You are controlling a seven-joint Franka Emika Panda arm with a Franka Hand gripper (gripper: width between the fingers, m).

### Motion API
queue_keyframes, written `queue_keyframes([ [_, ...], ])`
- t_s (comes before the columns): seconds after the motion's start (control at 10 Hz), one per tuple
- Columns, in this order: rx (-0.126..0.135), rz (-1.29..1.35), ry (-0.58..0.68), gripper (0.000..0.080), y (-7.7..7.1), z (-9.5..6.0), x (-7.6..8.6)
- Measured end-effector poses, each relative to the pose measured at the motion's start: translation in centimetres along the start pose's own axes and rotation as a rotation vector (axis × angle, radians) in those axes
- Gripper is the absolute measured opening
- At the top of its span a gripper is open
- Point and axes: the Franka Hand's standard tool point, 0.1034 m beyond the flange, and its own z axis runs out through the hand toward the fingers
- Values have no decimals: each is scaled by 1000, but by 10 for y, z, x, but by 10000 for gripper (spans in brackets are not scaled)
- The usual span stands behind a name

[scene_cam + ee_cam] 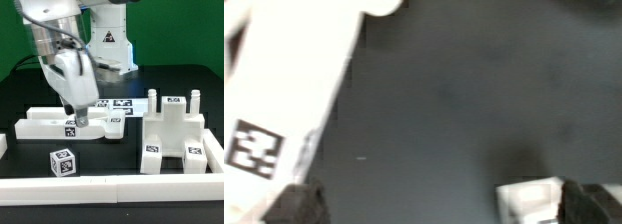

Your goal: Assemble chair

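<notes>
Hangs low over the exterior view's left half, claw [74, 113] spread wide, gripping nothing. Meets the long flat slab [40, 122] of the chair right at the fingertips, close to its tag; cannot tell whether touching. In the wrist view, shows dark table [455, 90] and a white tagged piece between the fingertips [295, 205], the slab [287, 90] lying beside one of them. Stands well apart from the upright chair section [175, 135] at the right, with a small tagged cube [62, 162] nearer and the marker board [122, 103] farther back.
</notes>
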Motion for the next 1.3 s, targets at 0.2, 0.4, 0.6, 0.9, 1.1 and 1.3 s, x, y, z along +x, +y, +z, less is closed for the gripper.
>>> queue_keyframes([
  [0.2,2,179,36,649,8,8,-7],
  [0.4,10,213,25,649,6,8,-9],
  [0.6,9,207,24,649,16,9,-3],
  [0.9,-12,160,48,649,64,15,19],
  [1.1,-26,166,82,649,73,30,26],
  [1.3,-42,161,91,649,74,44,17],
])
